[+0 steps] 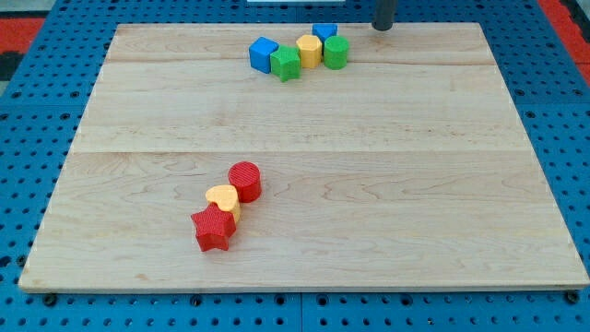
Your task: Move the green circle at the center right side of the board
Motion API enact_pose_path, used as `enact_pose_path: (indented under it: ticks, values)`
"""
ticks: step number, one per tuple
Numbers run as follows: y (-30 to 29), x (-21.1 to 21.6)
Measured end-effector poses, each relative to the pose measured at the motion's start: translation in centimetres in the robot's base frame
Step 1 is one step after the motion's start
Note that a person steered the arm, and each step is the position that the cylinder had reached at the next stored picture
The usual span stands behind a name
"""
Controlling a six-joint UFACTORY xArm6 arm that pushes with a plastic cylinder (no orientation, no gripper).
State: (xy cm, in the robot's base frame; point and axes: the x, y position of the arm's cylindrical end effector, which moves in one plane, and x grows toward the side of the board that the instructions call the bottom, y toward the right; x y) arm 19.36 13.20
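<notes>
The green circle (336,53) stands near the view's top, at the right end of a tight cluster of blocks. It touches a yellow block (310,50) on its left and a blue block (324,33) behind it. My tip (383,27) is at the view's top edge, to the right of and a little behind the green circle, apart from it. A green star (286,64) and a blue cube (264,54) make up the cluster's left part.
A red circle (245,181), a yellow heart (224,200) and a red star (213,229) lie in a touching diagonal row left of centre, toward the view's bottom. The wooden board (442,184) rests on a blue pegboard surface.
</notes>
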Motion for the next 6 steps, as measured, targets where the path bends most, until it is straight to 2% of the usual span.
enact_pose_path:
  ticks: [3, 4, 5, 6]
  values:
    - [2.0, 2.1]
    - [-4.7, 1.3]
    - [-7.5, 2.9]
    - [-6.7, 7.7]
